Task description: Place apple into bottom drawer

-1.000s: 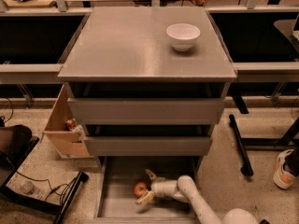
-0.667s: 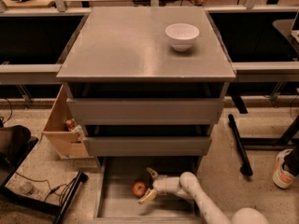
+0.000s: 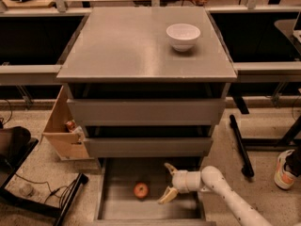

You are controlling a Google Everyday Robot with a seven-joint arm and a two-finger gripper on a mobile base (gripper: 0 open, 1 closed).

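Fingers [image 3: 168, 195] spread wide, nothing between them, tips pointing left toward the apple. Gripper [image 3: 166, 182] sits inside the open bottom drawer [image 3: 117, 208], right of centre and over the floor. I can't tell whether the lower finger touches the floor.

Apple [image 3: 140, 190] rests on the drawer floor just left of the gripper, with a clear gap to both fingertips. Red skin with a lighter patch. It's roughly mid-drawer left to right and about halfway between the near and far edges.

White arm [image 3: 221, 192] comes in from the near right, crosses the drawer's right wall, and the wrist is roughly level.

The bottom drawer is pulled out toward the near side; plain grey floor, only the apple in it.

Above it, the middle drawer front [image 3: 148, 146] and top drawer front [image 3: 146, 111] each have a dark gap over the front panel.

On the cabinet top [image 3: 131, 46], a white bowl [image 3: 183, 36] sits upright at the far right.

On the floor left of the cabinet is an open cardboard box [image 3: 61, 133], tilted, with small items inside that are too small to identify. Cables [image 3: 47, 194] are further left and nearer. A shoe [image 3: 284, 169] is at the right edge, and a black frame leg [image 3: 241, 145] lies between it and the cabinet.
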